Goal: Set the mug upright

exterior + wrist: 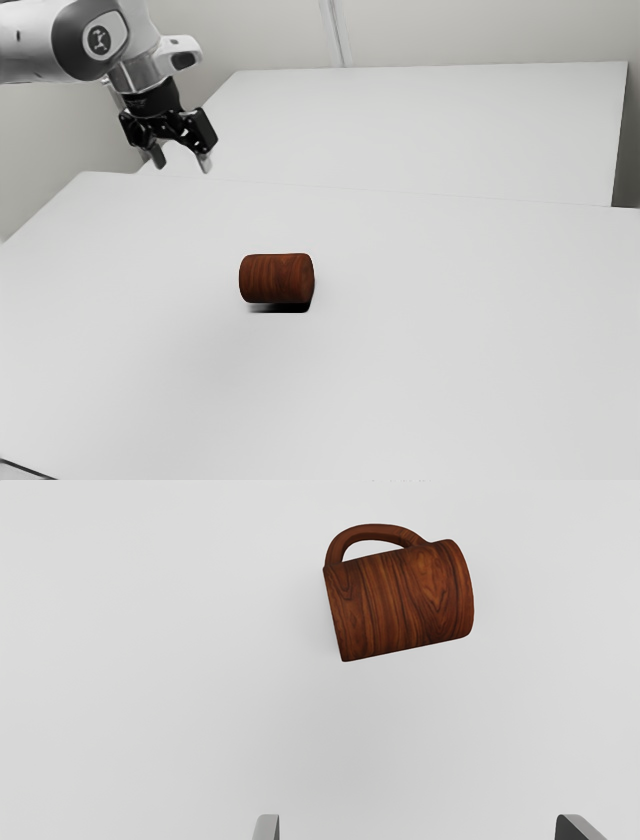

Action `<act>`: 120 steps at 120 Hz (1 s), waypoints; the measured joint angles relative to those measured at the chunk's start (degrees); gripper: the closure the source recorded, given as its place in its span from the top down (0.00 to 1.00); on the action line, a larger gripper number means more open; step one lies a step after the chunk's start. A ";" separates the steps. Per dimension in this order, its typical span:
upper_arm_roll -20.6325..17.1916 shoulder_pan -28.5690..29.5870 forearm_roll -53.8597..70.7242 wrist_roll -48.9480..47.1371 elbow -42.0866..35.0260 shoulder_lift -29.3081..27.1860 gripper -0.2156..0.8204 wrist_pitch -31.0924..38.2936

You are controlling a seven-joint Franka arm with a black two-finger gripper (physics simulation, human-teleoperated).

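Gripper (182,163) spread wide, fingers (266,827) standing well apart with table surface showing between them. It hangs above the table (430,370), over toward the exterior view's left, well apart from the mug (277,278), tips pointing down. Arm (95,40) comes in from the exterior view's upper left.

Mug lies on its side on the white tabletop, not upright. Dark reddish-brown wood look, streaky grain running around the body. In the exterior view it sits a bit to the left of center, long axis roughly across the view, dark shadow (285,308) right under it. Wrist view has the mug out beyond the fingertips, at a slant to the line between them. Handle (375,531) is a curved loop on the body's side facing away from the gripper. One end of the body has a crisp edge, the other is rounded; can't tell what's inside.

Behind the table: another white surface (430,125), pale wall (480,30). Thin dark line (28,469) at the exterior view's lower left corner.
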 joint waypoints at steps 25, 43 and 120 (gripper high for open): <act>0.12 0.18 -0.21 0.06 1.82 0.56 0.79 -0.87; 1.20 -0.09 -3.08 -0.18 -0.07 -0.09 0.79 -1.45; 9.56 -0.08 -27.50 14.60 -17.14 3.01 0.79 10.89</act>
